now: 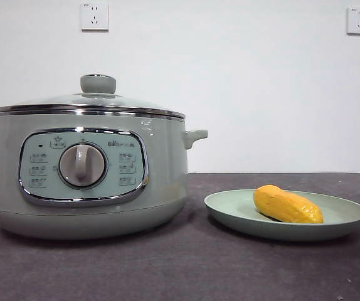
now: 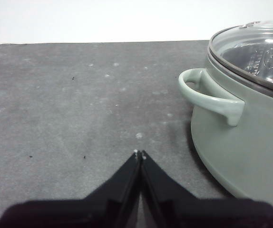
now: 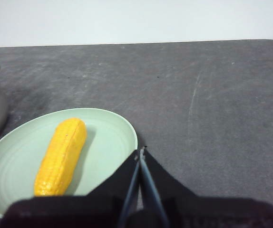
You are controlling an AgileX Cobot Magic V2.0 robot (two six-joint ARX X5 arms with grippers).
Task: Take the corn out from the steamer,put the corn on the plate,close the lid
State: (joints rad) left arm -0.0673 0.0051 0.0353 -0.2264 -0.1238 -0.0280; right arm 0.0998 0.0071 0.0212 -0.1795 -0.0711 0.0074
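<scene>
Right wrist view shows us the right gripper with its two black jaws pressed together, holding nothing, poised over the dark grey table just beside the rim of the plate. On that shallow, pale green plate lies the corn, a short yellow-orange cob with rows of fine kernels. Its long axis runs lengthwise away from the camera, with the narrower end nearer the gripper and the blunt end farther off. Part of the plate's near edge is covered by the gripper body.

From the left wrist view we see the left gripper, jaws likewise closed and empty, above bare tabletop near the steamer. A pale side handle juts toward it, and the glass lid sits in place on the chrome rim. The pot is cut off at the picture's edge.

Across the table in the front view, we find the sage-green steamer with its lid closed, knob on top, and a chrome-framed panel with a central dial. The panel's markings are too small to read. Beside it, apart from it, rests the plate with the corn lying flat, tapered end pointing away from the pot. Neither arm appears here.
</scene>
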